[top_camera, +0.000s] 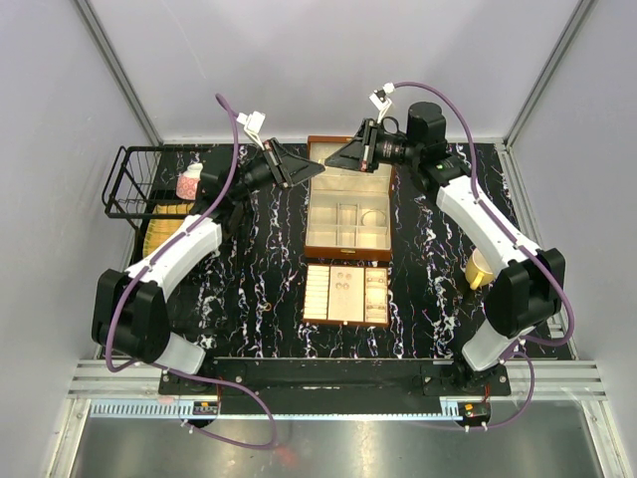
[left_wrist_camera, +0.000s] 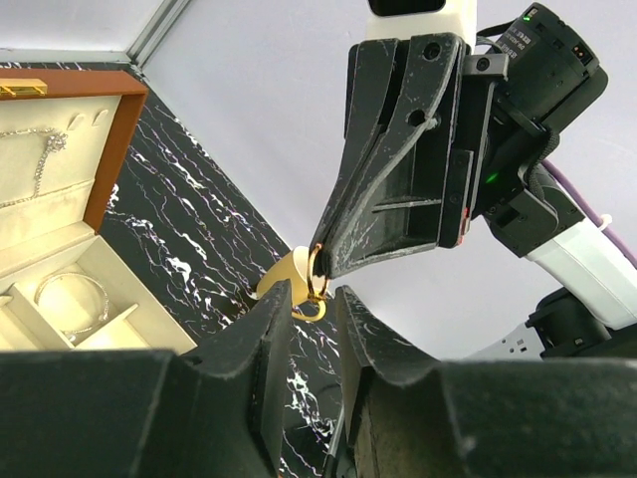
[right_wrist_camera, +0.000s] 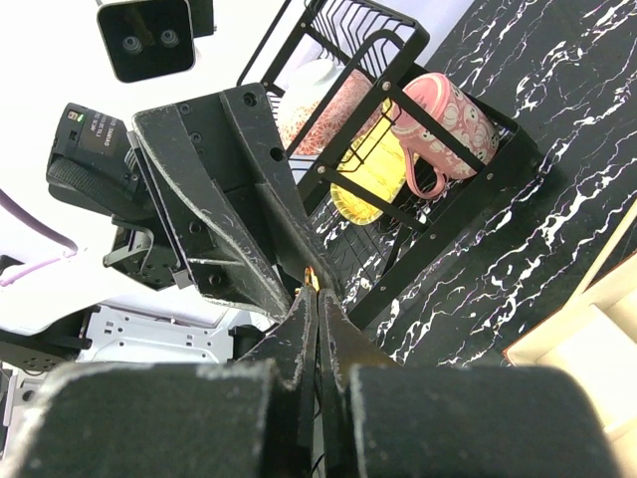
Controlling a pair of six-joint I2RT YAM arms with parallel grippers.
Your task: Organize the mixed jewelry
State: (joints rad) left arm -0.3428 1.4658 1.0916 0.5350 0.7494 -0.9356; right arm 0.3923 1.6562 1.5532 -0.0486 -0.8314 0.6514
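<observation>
My right gripper [top_camera: 331,159] is shut on a small gold ring [left_wrist_camera: 318,296], held in the air over the back of the open brown jewelry box [top_camera: 317,247]. The ring shows as a gold glint at my right fingertips [right_wrist_camera: 310,275]. My left gripper [top_camera: 316,171] faces it tip to tip. Its jaws are open, and the ring hangs just above the gap between them [left_wrist_camera: 311,301]. In the box's cream lining lie a fine chain [left_wrist_camera: 44,159] and a pale bangle [left_wrist_camera: 75,301]. A cream insert tray [top_camera: 345,321] lies in front of the box with small pieces in it.
A black wire rack [top_camera: 121,189] stands at the far left with a pink mug [right_wrist_camera: 443,124] and a bowl [right_wrist_camera: 318,100] in it. A yellow cup [top_camera: 481,269] stands at the right, near my right arm's base. Grey walls close in the table.
</observation>
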